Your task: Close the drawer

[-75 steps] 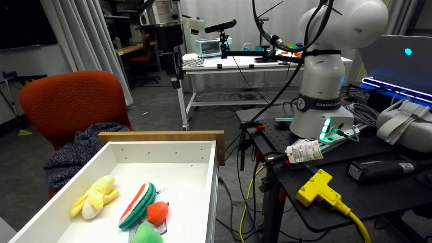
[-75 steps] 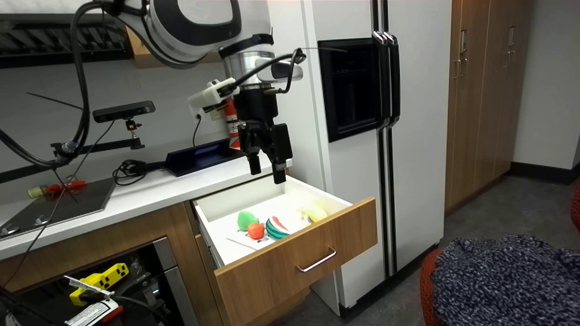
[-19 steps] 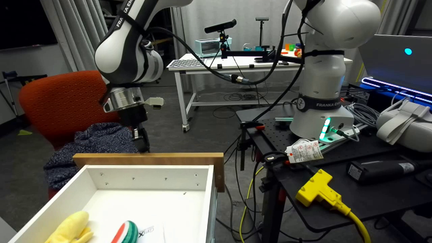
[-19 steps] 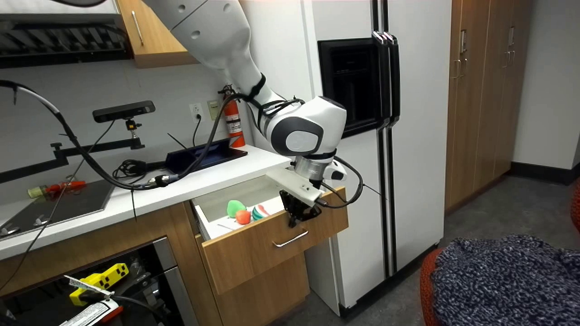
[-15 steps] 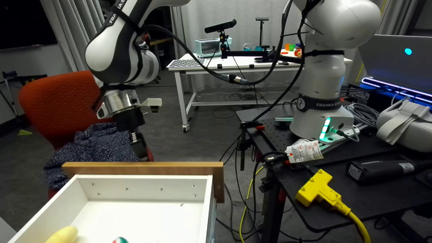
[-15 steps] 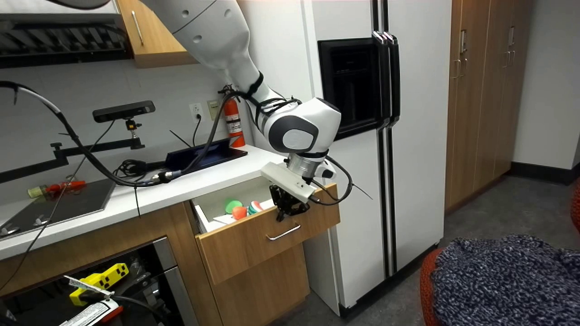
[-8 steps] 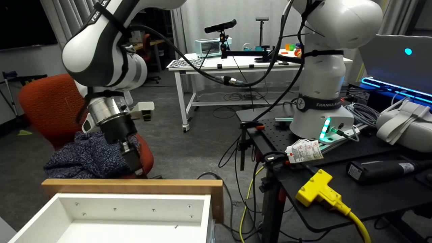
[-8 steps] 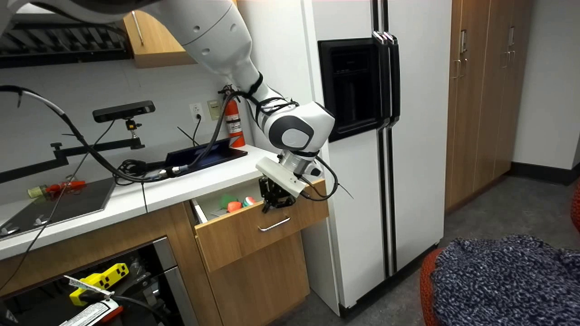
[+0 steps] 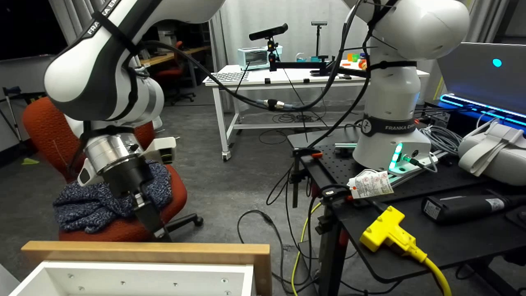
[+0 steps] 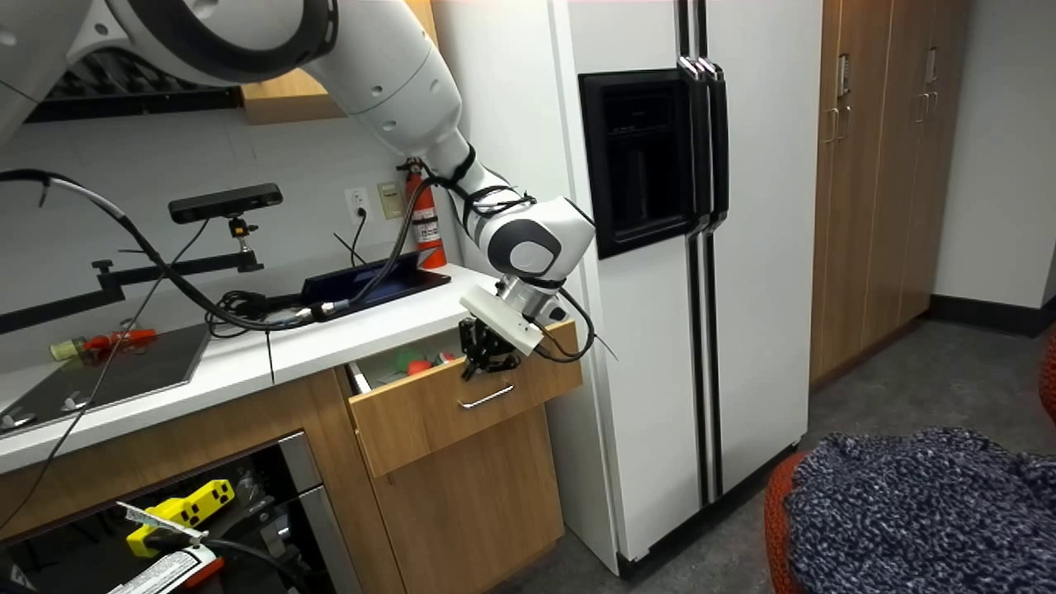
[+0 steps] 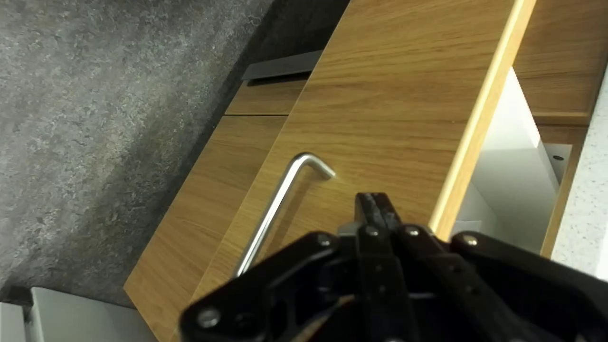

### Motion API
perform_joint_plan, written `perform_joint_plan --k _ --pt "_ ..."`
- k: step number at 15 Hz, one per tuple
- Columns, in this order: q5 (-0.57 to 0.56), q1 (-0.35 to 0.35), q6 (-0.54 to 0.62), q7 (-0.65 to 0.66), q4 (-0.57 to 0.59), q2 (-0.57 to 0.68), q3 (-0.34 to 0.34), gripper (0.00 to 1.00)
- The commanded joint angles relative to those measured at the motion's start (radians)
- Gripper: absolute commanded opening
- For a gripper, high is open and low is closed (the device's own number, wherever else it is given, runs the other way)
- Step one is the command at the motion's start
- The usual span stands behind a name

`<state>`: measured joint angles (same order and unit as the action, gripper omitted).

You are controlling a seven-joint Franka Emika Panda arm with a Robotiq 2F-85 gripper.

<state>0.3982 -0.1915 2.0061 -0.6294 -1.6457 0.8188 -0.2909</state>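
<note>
The drawer (image 9: pixel 148 251) stands partly pulled out of the cabinet, white inside with a wooden front (image 10: pixel 437 417). A silver handle (image 11: pixel 273 209) crosses that front. My gripper (image 11: pixel 375 199) is shut with nothing between its fingers. Its tips point at the outer face of the front, between the handle and the top rim, and appear to touch the wood. In an exterior view the gripper (image 10: pixel 470 373) stands just above the handle. A red toy (image 10: pixel 418 366) and a green one (image 10: pixel 407 358) show inside the drawer, partly hidden by the front.
A white counter (image 10: pixel 396 318) lies above the drawer, with a tall white fridge (image 10: pixel 759 272) beside it. An orange chair (image 9: pixel 178 195) bearing a dark cloth is behind the gripper. A yellow power block (image 9: pixel 388 228) sits on the black table.
Over the last second the drawer has slid further into the cabinet, my gripper travelling along with its front. Five seconds ago the gripper was open above the drawer; now it is shut.
</note>
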Motion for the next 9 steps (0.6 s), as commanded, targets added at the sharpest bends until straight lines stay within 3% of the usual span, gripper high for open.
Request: perform_joint_plan --k 1,9 --pt "0.044 0.025 -0.043 -0.007 0.089 0.054 -0.015 0.0" --pt "0.075 0.087 0.079 0.116 0.124 0.079 -0.017 0.0"
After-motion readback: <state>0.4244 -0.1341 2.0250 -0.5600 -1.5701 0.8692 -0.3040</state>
